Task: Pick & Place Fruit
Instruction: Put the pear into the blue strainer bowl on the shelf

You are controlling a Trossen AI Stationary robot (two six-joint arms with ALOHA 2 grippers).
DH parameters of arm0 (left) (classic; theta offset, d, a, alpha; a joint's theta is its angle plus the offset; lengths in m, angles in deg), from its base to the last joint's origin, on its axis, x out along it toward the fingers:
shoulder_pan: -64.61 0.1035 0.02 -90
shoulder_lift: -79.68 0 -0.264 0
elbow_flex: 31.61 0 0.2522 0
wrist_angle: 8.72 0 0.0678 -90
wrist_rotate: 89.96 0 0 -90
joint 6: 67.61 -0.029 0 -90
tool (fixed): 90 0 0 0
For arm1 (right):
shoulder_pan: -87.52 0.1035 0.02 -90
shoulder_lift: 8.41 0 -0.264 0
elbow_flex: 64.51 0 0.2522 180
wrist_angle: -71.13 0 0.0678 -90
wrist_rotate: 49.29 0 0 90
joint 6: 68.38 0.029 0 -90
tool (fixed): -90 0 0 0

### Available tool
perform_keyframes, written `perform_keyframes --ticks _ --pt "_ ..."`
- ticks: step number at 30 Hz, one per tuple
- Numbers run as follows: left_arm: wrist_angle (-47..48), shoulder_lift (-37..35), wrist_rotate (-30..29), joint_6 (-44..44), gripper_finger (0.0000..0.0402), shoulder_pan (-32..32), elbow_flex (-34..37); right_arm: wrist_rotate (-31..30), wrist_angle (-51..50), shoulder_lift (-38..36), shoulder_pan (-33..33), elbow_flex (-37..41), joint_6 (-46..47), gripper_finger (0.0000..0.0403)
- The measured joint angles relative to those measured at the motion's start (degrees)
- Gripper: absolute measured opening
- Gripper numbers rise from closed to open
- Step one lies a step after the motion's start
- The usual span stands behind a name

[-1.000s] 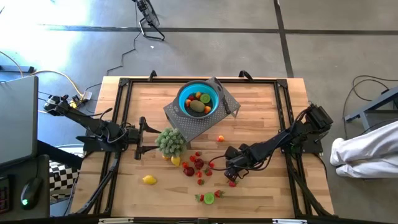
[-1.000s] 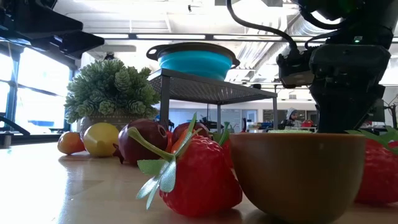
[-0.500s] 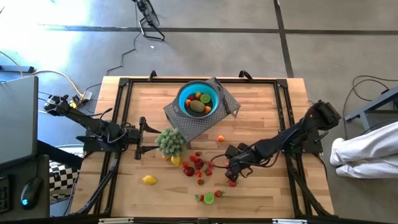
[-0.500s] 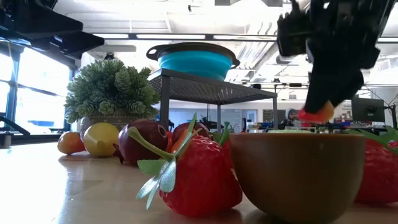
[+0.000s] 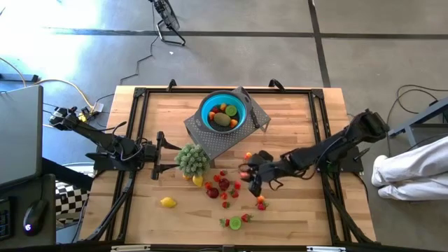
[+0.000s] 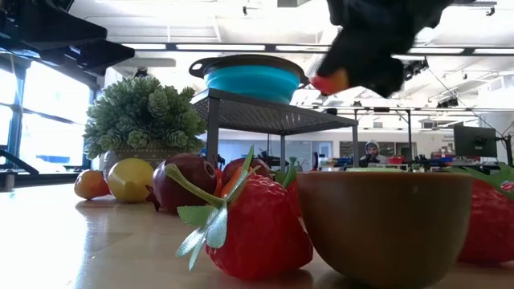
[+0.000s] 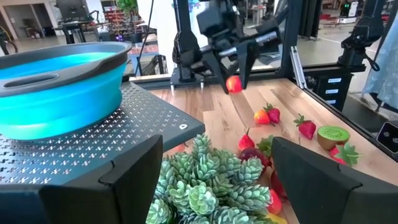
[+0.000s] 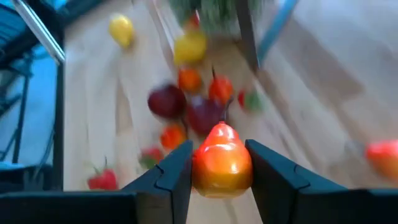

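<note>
Your right claw has lifted off the counter and swung toward the blue bowl. It is squeezed shut on a small red-orange fruit, up in the air. Your left claw waits wide open by the little plant, holding nothing. Some fruit is in the bowl already. Lots more still lies on the counter.

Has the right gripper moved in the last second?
Yes. The right gripper, shut on a red-orange fruit, rose off the table toward the blue bowl.
</note>
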Motion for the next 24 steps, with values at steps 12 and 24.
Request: perform_keyframes --ticks 12,24 --pt "0.4 0.0 0.0 -0.1 0.0294 0.0 0.0 0.1 19.6 -0.4 -10.4 0.0 -18.6 0.0133" --pt "0.4 0.0 0.0 -0.2 0.0294 0.0 0.0 3.1 28.0 -0.4 -18.2 -2.1 -29.4 0.0133"
